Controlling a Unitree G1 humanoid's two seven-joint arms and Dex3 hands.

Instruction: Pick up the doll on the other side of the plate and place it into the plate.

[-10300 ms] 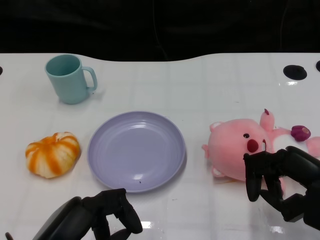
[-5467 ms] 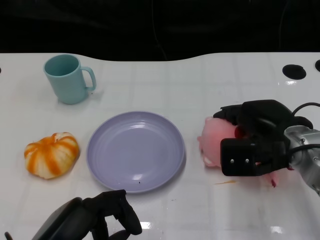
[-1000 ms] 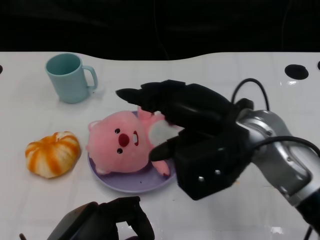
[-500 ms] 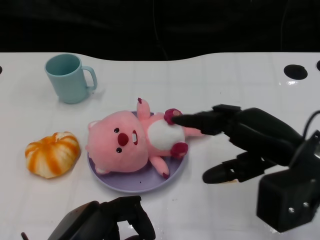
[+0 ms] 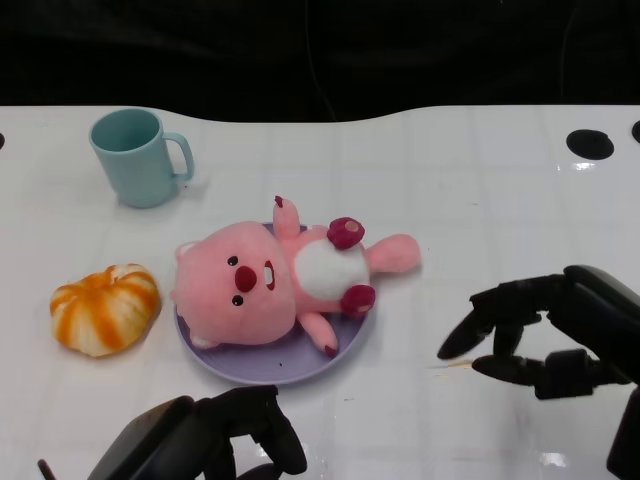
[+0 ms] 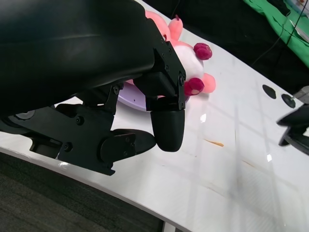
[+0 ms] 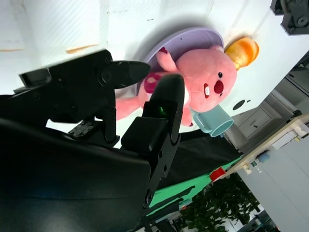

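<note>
Doll (image 5: 265, 285): a pink plush animal is seen lying on its back in the plate, face up, with its head toward the pumpkin side and its legs toward the right hand. One leg and the tail end are seen reaching past the plate's rim onto the worktop. Dark red paw pads and a white belly are shown. It is touched by neither hand.

Plate (image 5: 300, 368): a lilac round plate is set at the middle of the worktop; most of it is covered by the doll, and only the near rim and a strip on the far side are left visible.

Right hand (image 5: 545, 335): it is held over the worktop, well apart from the plate, on the side of the doll's legs. Nothing is held in it; the fingers are spread and loosely bent, pointing toward the plate.

Left hand (image 5: 215, 440): it is seen at the near edge of the worktop, just in front of the plate. The fingers are curled in, and nothing is seen between them in the left wrist view.

Mug (image 5: 135, 157): a teal mug is stood upright at the far left, with its handle turned toward the plate.

Pumpkin (image 5: 105, 308): an orange and white striped toy pumpkin is placed just beside the plate's left rim, near the doll's head.

Worktop (image 5: 480, 200): a glossy white surface with a faint grid is shown.
</note>
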